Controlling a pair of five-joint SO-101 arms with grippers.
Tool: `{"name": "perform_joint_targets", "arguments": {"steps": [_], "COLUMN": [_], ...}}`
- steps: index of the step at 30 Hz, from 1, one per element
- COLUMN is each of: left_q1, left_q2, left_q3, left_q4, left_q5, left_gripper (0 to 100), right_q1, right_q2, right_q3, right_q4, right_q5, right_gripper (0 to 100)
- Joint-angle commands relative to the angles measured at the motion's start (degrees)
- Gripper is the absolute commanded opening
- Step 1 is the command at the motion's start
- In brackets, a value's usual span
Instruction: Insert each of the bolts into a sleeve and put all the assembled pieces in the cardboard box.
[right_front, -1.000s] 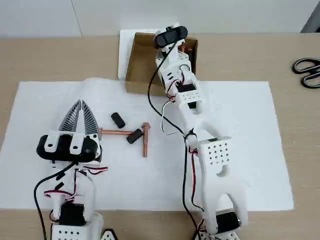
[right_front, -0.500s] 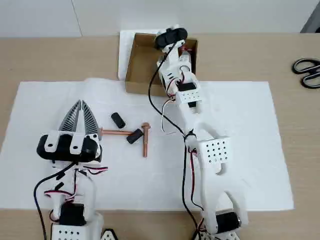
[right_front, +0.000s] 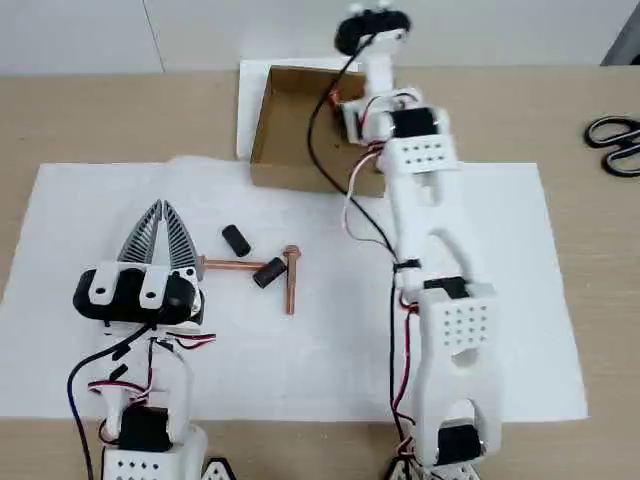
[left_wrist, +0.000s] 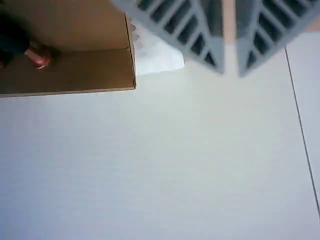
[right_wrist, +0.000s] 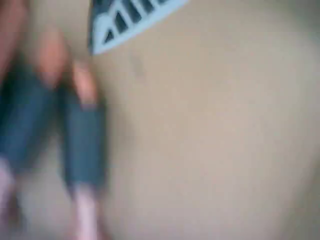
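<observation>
The left gripper is over the white sheet, its fingers nearly closed. Just beside it lie a loose sleeve, a bolt whose end meets a second sleeve, and a bare bolt. Beyond them sits the cardboard box. The right wrist view shows sleeved bolts on its floor, which the arm hides from above. The right gripper is over them, and I cannot tell whether it is spread or closed. Scissors lie far right.

On paper, bolts beside sleeves — cardboard box behind
</observation>
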Motion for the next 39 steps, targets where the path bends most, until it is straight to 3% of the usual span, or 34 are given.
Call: {"name": "perform_joint_targets", "arguments": {"steps": [1, 5, 8, 15, 18, 21, 25, 33, 39], "left_q1": [0.09, 0.09, 0.18, 0.18, -0.35, -1.85, -9.67, -27.87, -31.65], "left_q2": [-0.62, -0.62, -0.62, -0.62, -0.62, -0.62, -0.62, -0.62, -0.62], "left_q3": [-0.13, -0.13, -0.13, -0.22, -0.22, -0.22, -0.22, -0.13, -0.04], "left_q4": [-1.23, -1.23, -0.18, 4.48, 4.84, 4.84, 4.92, 4.92, 8.44], "left_q5": [0.35, 0.35, 0.35, 5.54, 7.82, 7.74, 7.65, 8.00, 10.81], "left_gripper": [1, 1, 1, 1, 1, 1, 1, 1, 1], "right_q1": [0.40, 0.22, -0.31, -4.62, -9.80, -14.73, -19.65, -27.21, -27.82], "right_q2": [-8.84, -11.82, -12.35, -12.79, -12.79, -12.70, -12.44, -12.18, -6.46], "right_q3": [-2.73, -2.73, -2.64, 4.40, 6.51, 6.51, 6.42, 6.68, 6.51], "right_q4": [12.26, 24.66, 33.10, 34.86, 34.68, 34.24, 32.48, 32.75, 23.96], "right_q5": [0.26, 8.00, 9.49, 9.49, 7.82, -1.14, -8.88, -6.15, -5.80], "right_gripper": [20.1, 20.1, 20.1, 20.1, 20.0, 19.9, 20.0, 19.9, 19.9]}}
